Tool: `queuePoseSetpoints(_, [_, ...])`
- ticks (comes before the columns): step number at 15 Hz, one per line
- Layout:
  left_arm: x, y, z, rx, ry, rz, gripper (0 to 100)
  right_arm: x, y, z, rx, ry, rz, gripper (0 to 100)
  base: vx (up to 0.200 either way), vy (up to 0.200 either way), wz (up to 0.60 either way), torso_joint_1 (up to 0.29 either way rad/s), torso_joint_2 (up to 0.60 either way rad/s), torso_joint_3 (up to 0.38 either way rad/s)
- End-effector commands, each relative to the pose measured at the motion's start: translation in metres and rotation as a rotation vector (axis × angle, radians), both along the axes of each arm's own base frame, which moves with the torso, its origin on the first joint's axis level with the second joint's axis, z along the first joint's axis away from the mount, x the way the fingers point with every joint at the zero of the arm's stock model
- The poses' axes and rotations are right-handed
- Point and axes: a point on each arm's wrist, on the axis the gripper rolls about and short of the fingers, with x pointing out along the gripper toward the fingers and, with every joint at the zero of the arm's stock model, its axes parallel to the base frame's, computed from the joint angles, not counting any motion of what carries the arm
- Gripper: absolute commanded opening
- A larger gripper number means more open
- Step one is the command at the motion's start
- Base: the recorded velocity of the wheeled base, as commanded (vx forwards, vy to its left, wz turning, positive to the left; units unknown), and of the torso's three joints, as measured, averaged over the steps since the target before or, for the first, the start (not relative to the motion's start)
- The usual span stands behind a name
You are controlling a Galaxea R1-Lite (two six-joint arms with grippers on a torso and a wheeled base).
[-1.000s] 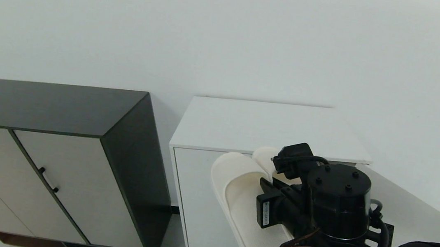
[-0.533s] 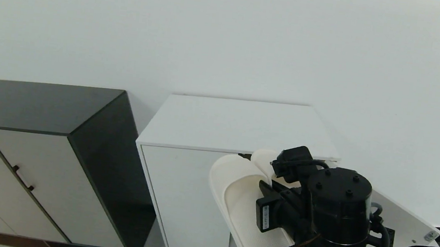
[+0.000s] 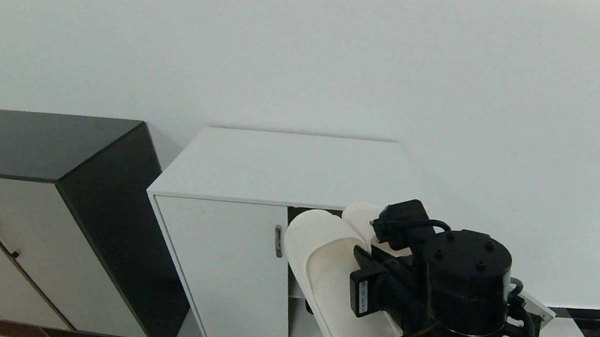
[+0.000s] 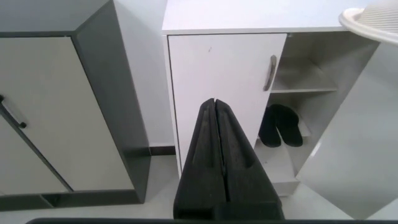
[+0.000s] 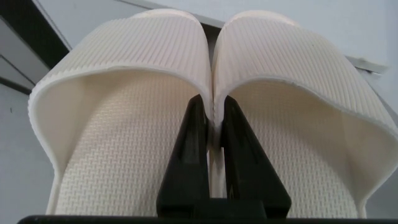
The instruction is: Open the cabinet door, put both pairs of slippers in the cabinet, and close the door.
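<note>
My right gripper (image 5: 213,121) pinches the cream slippers (image 5: 124,143) together by their inner walls, in front of the cabinet (image 3: 277,166). My arm hides most of the open door (image 4: 357,155). Black slippers (image 4: 281,124) lie on a lower shelf inside the open right half. My left gripper (image 4: 215,106) is closed, empty.

We can pass into the white cabinet's (image 4: 224,15) open right half; black slippers (image 4: 280,126) sit low inside, closed left door (image 4: 217,65) blocks the rest.
</note>
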Motion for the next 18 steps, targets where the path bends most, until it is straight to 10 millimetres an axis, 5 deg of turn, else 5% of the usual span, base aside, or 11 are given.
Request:
queuePoseSetpoints(1, [0.000, 0.000, 0.000, 0.000, 0.001, 0.002, 0, 0.000, 0.000, 0.000, -0.001, -0.001, -0.002, 0, 0.000, 0.000, 0.00, 0.000, 0.00, 0.000])
queuePoseSetpoints(18, [0.000, 0.000, 0.000, -0.003, 0.001, 0.002, 0, 0.006, -0.005, -0.012, -0.018, -0.022, -0.012, 0, 0.000, 0.000, 0.00, -0.033, 0.07, 0.040])
